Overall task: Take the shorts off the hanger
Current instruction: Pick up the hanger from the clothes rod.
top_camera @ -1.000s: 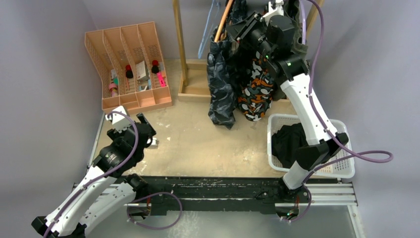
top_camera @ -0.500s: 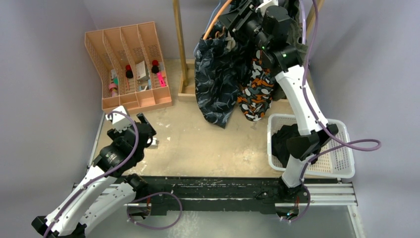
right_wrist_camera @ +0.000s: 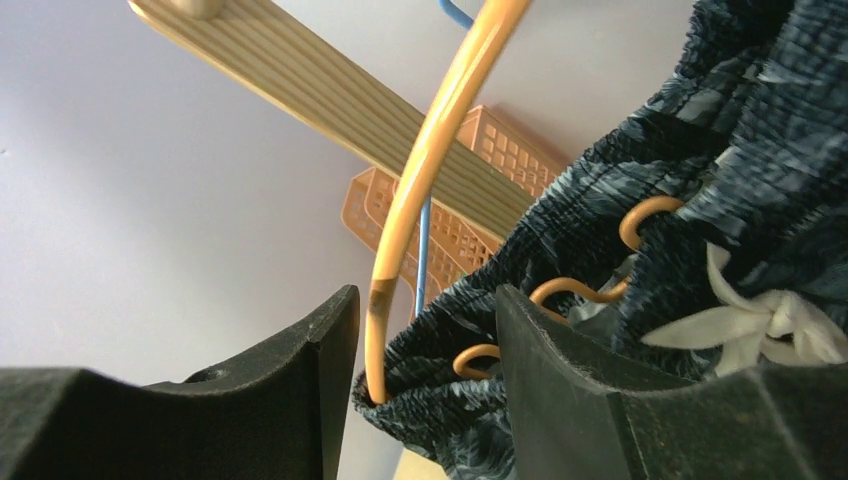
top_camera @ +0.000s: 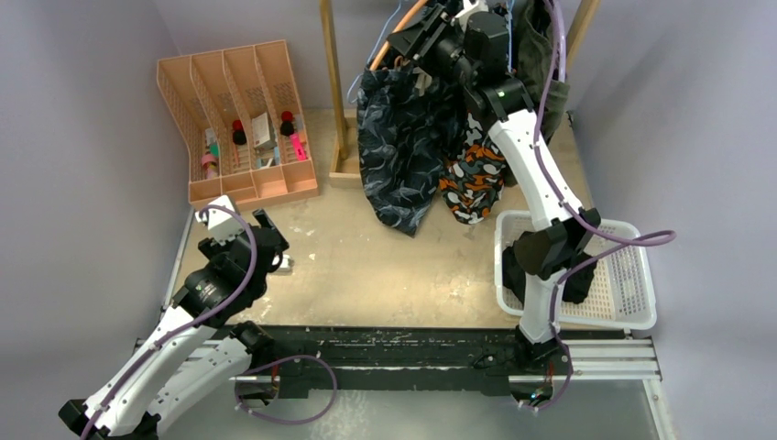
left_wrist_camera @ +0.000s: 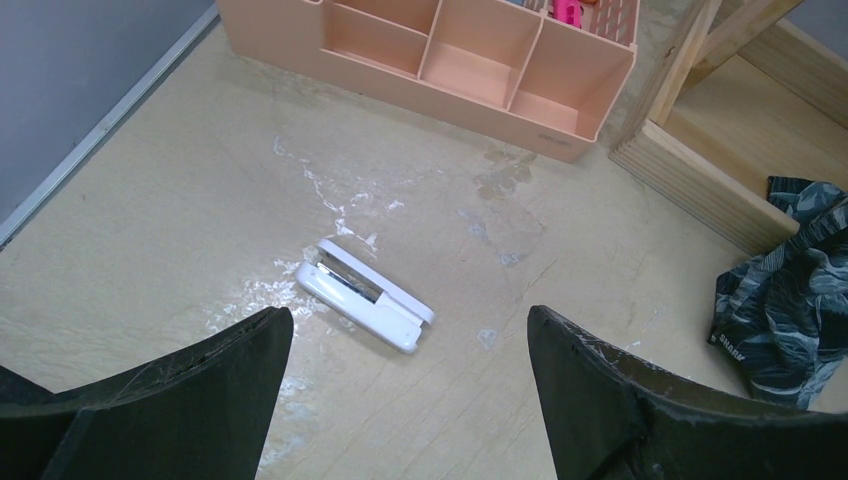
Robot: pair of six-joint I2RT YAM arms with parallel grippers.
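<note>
While the right arm reaches high to the wooden rack (top_camera: 332, 73) at the back of the surface (top_camera: 366, 266), the right tool (right_wrist_camera: 425, 300) sits at the orange hanger (right_wrist_camera: 440, 130) that carries the dark blue-grey patterned shorts (top_camera: 400, 156). Its jaws stand apart, released: the hanger's thin arm lies against the inner face of one finger (right_wrist_camera: 300, 360), and the gathered waistband edge fills part of the gap, pinched by neither finger. A white drawstring bow (right_wrist_camera: 760, 325) shows on the waistband, and a blue hanger (right_wrist_camera: 424, 250) hangs just behind. The patterned shorts hang spread from the rack, with the orange-white-black camouflage shorts (top_camera: 472, 174) just beside them and the olive green shorts (top_camera: 531, 46) behind the arm. The black shorts (top_camera: 509, 280) lie in the white basket (top_camera: 623, 275), largely hidden by the arm.

Near the peach organiser (top_camera: 238, 128), the left tool (left_wrist_camera: 410, 318) hovers with its jaws wide and nothing between them, above a white stapler (left_wrist_camera: 365, 308) lying flat.
</note>
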